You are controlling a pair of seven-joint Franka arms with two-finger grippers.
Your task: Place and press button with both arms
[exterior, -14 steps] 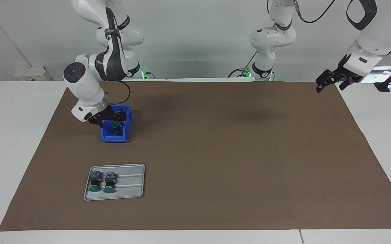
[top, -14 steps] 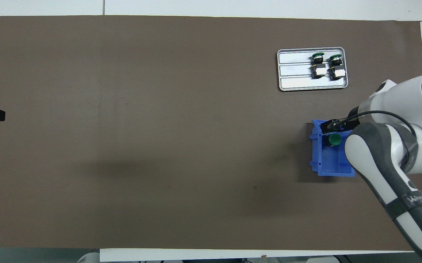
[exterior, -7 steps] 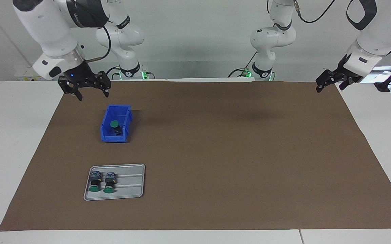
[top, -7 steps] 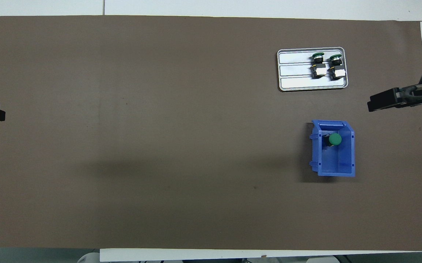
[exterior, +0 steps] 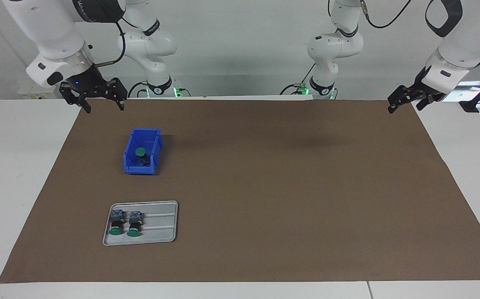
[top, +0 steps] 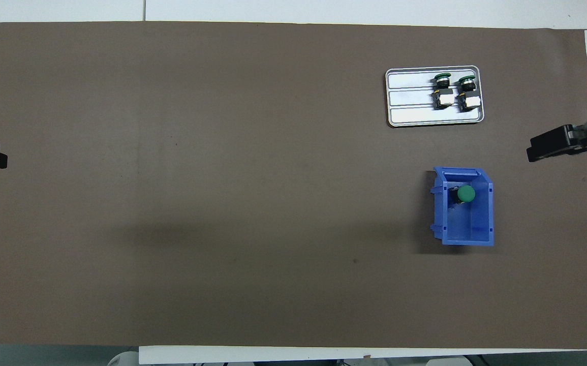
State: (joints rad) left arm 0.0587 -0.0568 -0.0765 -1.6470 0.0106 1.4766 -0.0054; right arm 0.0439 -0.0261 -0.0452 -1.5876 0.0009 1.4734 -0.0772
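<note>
Now that it has lifted clear of the blue bin (exterior: pixel 142 157), the right tool (exterior: pixel 92 99) hangs high over the tabletop's edge at the right arm's end, fingers spread wide and carrying nothing. A second ago it was just above that bin, beside the green cap; half a second ago it was already up and away, and it has since drifted a bit more toward the edge. In the overhead view only its dark tip (top: pixel 557 145) pokes in at the side.

The button (exterior: pixel 141 154) stays in the bin, cap up, sitting at the end of the bin farther from the robots; the overhead shows the green cap (top: pixel 466 193) in the same spot as before. Looks like either a release or a press just finished there, can't say which from this.

Farther from the robots, the grey tray (exterior: pixel 161 226) holds two more buttons (exterior: pixel 125 223) lying side by side at the end nearest the right arm's end of the tabletop; unchanged.

The left tool (exterior: pixel 406 99) waits, raised over the brown mat's (exterior: pixel 285 187) corner at the left arm's end, fingers apart, empty, no movement across the frames.

Judgement: right arm is retreating to rest; this cycle on the bin seems done, with the tray buttons possibly next.
</note>
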